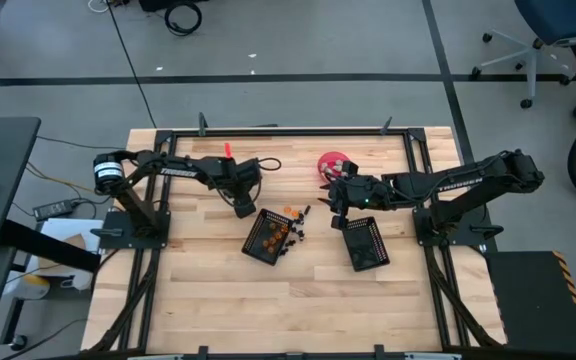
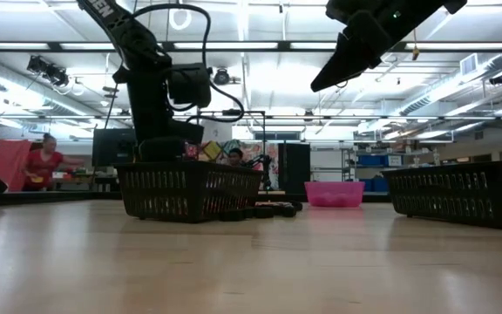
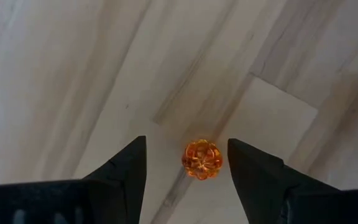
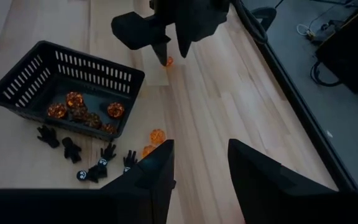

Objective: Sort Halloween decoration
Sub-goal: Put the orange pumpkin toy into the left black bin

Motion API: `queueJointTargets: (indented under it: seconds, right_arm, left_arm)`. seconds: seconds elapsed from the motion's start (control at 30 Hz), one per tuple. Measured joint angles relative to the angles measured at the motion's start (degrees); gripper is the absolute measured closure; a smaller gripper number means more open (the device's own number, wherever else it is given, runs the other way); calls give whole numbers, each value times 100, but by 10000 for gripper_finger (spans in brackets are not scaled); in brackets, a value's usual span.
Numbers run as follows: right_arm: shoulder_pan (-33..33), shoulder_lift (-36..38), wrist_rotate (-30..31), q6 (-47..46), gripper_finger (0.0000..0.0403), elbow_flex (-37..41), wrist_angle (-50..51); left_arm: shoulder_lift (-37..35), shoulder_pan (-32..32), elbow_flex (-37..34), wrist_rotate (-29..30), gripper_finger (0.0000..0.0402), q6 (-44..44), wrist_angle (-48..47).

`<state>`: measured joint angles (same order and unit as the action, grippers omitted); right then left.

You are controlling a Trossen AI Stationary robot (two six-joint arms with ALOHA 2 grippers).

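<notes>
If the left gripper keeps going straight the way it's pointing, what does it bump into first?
Probably the little orange pumpkin lying on the wooden table. It sits right between the open fingers of the left gripper, which points down at it, so the table comes next.

Both arms reaching in toward the middle

Left gripper [image 3: 187, 165] pointing straight down, fingers spread wide. Right gripper [image 4: 201, 165] up higher, fingers parted.

You'll see grey floor [image 1: 298, 90] around the wooden worktop [image 1: 208, 300], an office chair [image 1: 538, 40] at one corner. Behind: ceiling strip lights [image 2: 260, 44], shelving [image 2: 369, 170], a seated person [image 2: 42, 161].
</notes>
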<state>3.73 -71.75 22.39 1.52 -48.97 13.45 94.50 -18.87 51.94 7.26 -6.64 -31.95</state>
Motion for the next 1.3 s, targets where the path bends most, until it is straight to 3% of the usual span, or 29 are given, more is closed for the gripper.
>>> queueJointTargets:
  seconds: [0.2, 1.07, 1.3]
  right_arm:
    - [0, 0, 0, -2, 247, 0, 2]
    - [0, 0, 0, -4, 247, 2, 9]
    - [0, 0, 0, 2, 247, 2, 18]
  left_arm:
    - [0, -58, 0, -265, 206, -61, -13]
    - [374, -109, 33, -264, 232, -39, -166]
    - [386, -110, 64, -249, 283, 1, -233]
